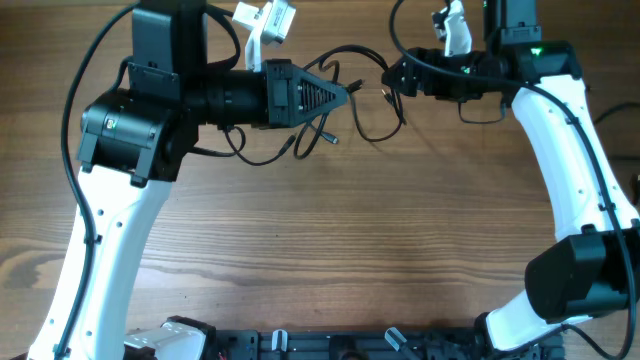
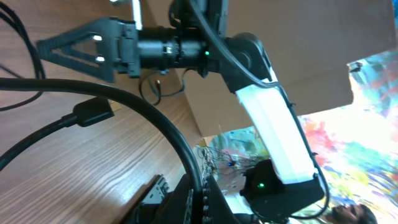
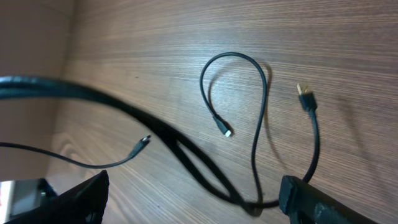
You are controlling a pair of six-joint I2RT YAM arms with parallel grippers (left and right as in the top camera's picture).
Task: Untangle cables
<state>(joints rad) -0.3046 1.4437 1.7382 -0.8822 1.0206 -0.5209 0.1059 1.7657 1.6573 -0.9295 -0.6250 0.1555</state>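
Left tool (image 1: 340,93) is shut. Right tool (image 1: 392,76) has its fingers (image 3: 314,200) wide apart, with cords running between them. The cables (image 3: 266,93) hang crossed in the air between the tools. We count three plug ends (image 3: 303,92).

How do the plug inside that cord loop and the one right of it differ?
The inner plug is slim with a silvery tip; the outer plug is wider with a yellowish tip. The inner plug's cord curls into a loop; the outer plug's runs nearly straight. Both are black.
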